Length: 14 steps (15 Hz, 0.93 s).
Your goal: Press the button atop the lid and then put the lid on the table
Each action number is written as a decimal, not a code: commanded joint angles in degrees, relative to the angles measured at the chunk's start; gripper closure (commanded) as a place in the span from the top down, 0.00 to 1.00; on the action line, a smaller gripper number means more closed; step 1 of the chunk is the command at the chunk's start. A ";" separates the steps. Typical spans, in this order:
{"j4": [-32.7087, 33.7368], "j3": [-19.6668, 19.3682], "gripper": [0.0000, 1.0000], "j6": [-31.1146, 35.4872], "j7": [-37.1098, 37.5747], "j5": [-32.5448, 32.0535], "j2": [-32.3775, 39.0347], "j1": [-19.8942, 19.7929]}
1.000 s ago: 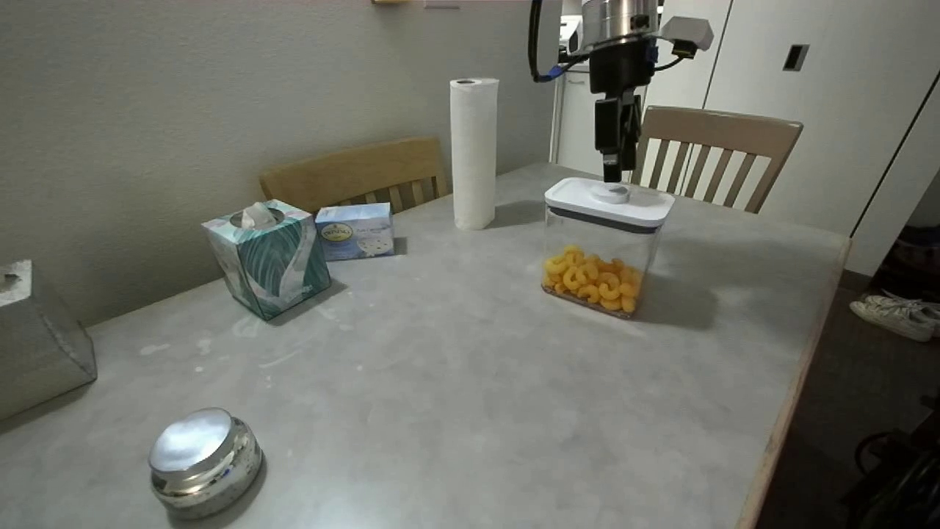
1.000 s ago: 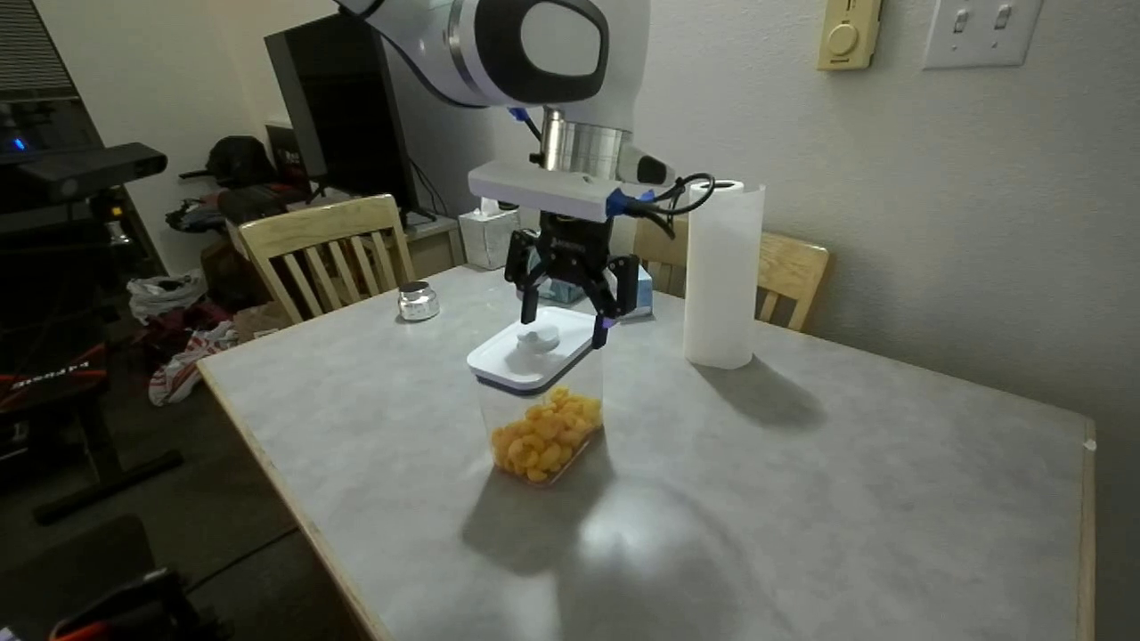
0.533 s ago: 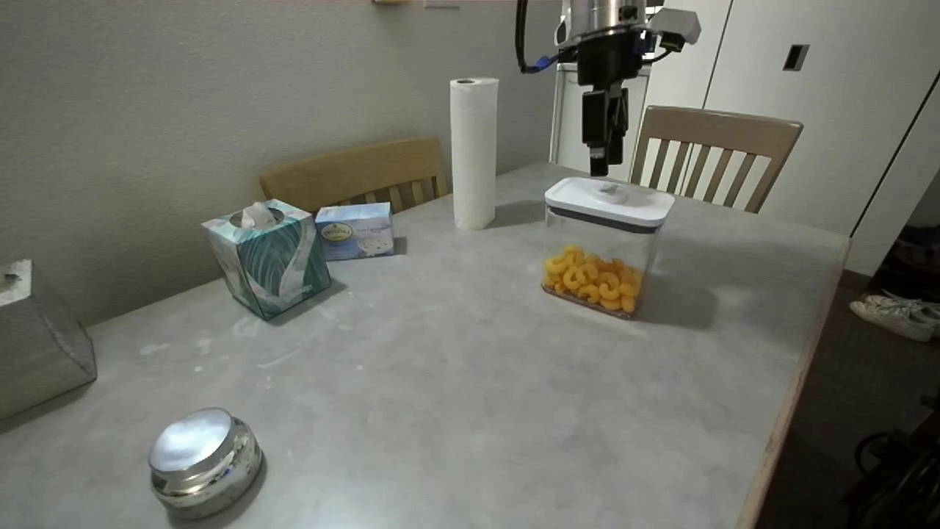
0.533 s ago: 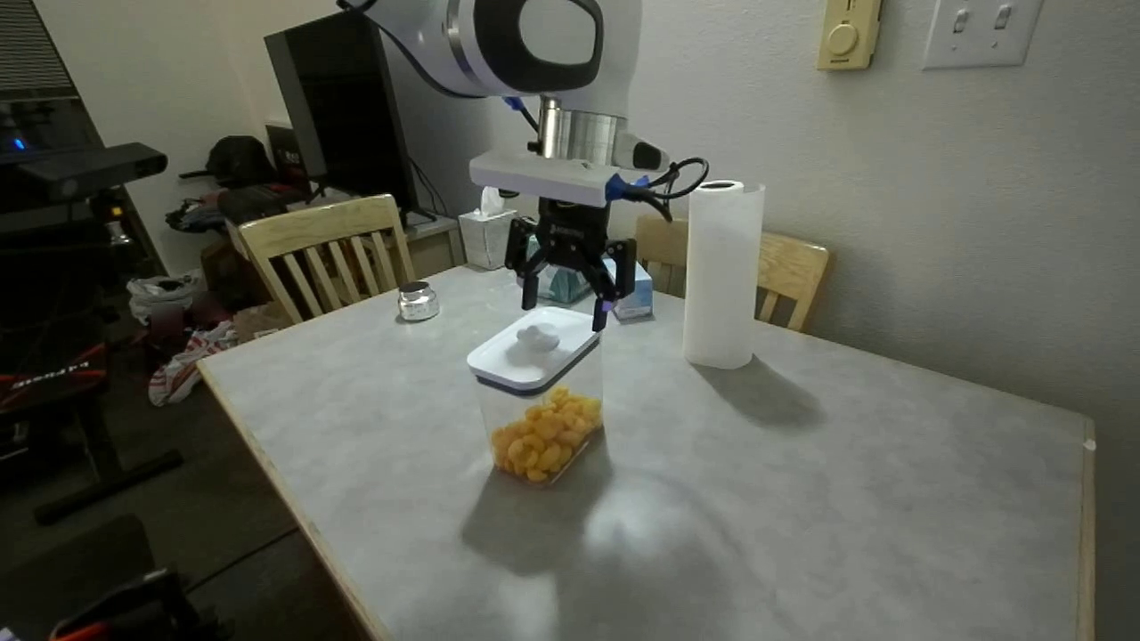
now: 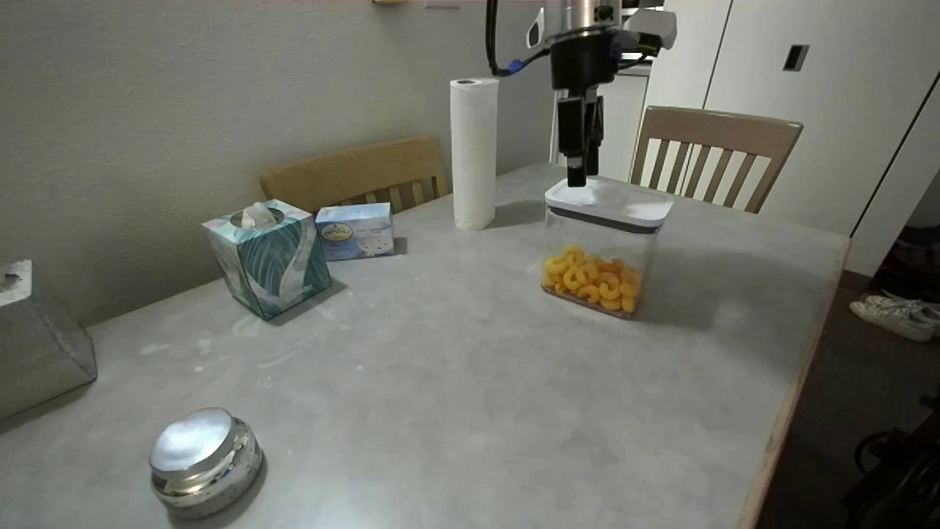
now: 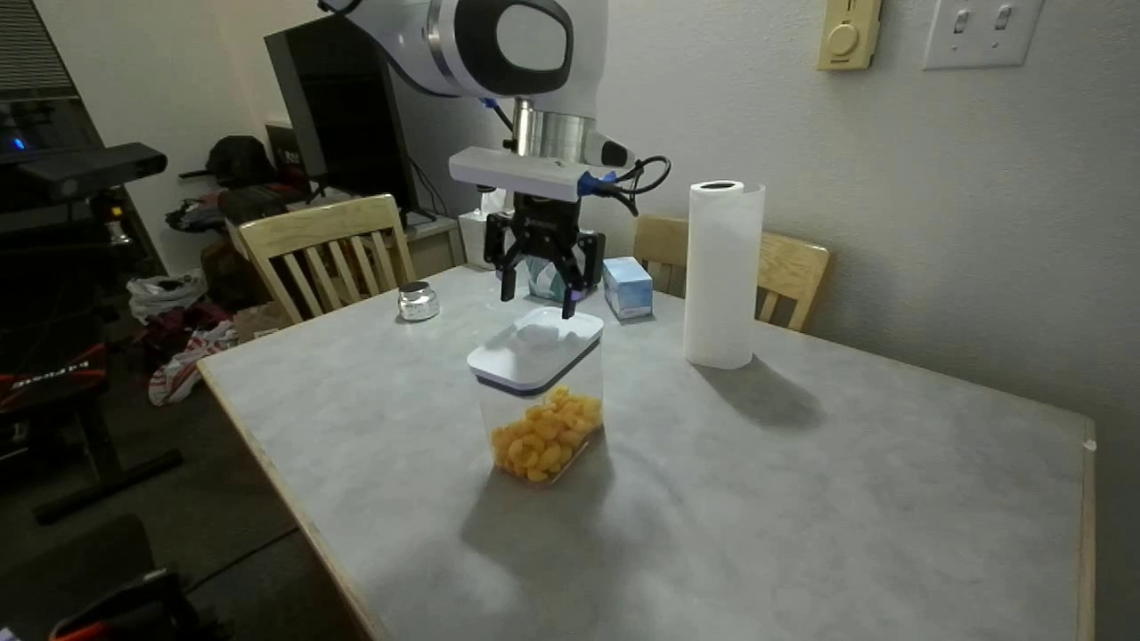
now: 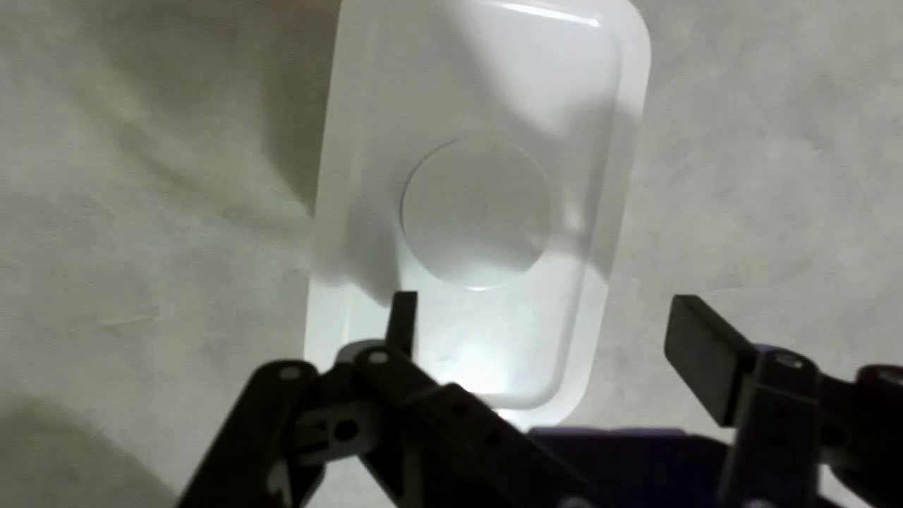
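The white rectangular lid point(image 5: 635, 206) sits on a clear container point(image 5: 595, 250) of yellow pasta that stands upright on the grey table point(image 5: 455, 382). The lid also shows in an exterior view point(image 6: 508, 361) and fills the middle of the wrist view point(image 7: 437, 85). The round white button point(image 7: 476, 212) is at the lid's centre; in an exterior view it shows as a pale bump point(image 6: 538, 336). My gripper point(image 6: 538, 304) is open and empty, just above the lid. In the wrist view point(image 7: 547, 307) one finger overlaps the lid and the other lies beyond its long edge.
A paper towel roll point(image 5: 474, 154) stands near the wall. A teal tissue box point(image 5: 268, 257), a blue tea box point(image 5: 358, 231) and a grey box point(image 5: 40, 342) are along the wall side. A round shiny metal object point(image 5: 205, 463) is at the table's far end from the container.
My gripper has moved left in both exterior views, from over the button toward one end of the lid, staying open. The container and lid have not moved.
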 commanded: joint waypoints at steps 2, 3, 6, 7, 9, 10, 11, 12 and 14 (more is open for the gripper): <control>-1.12 0.00 0.90 -0.09 0.03 1.28 -0.32 -0.02; -1.55 -0.09 0.93 -0.14 0.37 1.21 -0.65 0.03; -2.25 -0.09 0.92 0.04 1.18 1.23 -0.91 0.18; -2.42 -0.06 0.93 0.16 1.35 1.25 -0.86 0.24; -2.70 -0.01 0.90 0.24 1.56 1.31 -0.80 0.32; -2.89 0.01 0.87 0.23 1.66 1.34 -0.85 0.36; -3.01 0.00 0.88 0.24 1.78 1.32 -0.91 0.41; -3.08 -0.04 0.85 0.11 1.86 1.29 -0.98 0.41; -3.32 -0.09 0.87 -0.01 2.07 1.24 -1.19 0.42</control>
